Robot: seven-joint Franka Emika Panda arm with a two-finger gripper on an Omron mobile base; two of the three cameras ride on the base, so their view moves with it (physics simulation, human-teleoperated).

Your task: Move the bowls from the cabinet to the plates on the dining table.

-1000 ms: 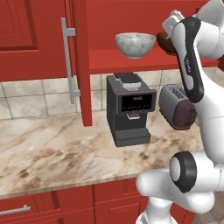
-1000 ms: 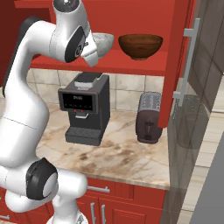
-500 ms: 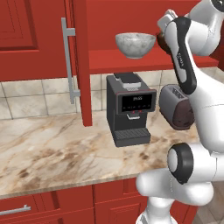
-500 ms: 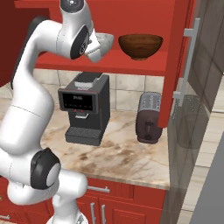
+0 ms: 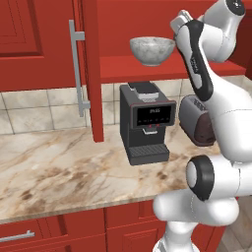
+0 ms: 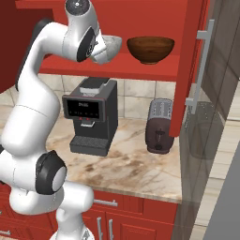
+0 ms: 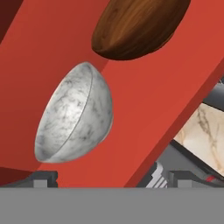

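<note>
Both bowls sit on the red shelf (image 6: 140,70) of the tall red raised-panel cabinet (image 5: 37,44), above the marble counter (image 5: 54,167) with its black coffee machine (image 5: 146,123) and dark toaster (image 6: 158,125): the grey-white marbled round bowl (image 5: 152,50) is nearer the arm, and the dark glossy brown wooden bowl (image 6: 150,49) stands just beside it, apart. The two-finger gripper (image 7: 109,178) hovers close to the marbled bowl with its dark tips spread wide and nothing between them — the hand view shows the bowl (image 7: 74,116) rolled onto its side by the camera's tilt, rim towards the upper left. The step in hand looks like reaching for the marbled bowl. To do it well, one finger should probably go inside the rim and the other outside the wall, since the bowl's full width may be too much to span. Approaching from the side away from the brown bowl would avoid nudging it, and the lift should clear the shelf's front edge before drawing back — the open cabinet door (image 6: 192,65) stands close on the right.
</note>
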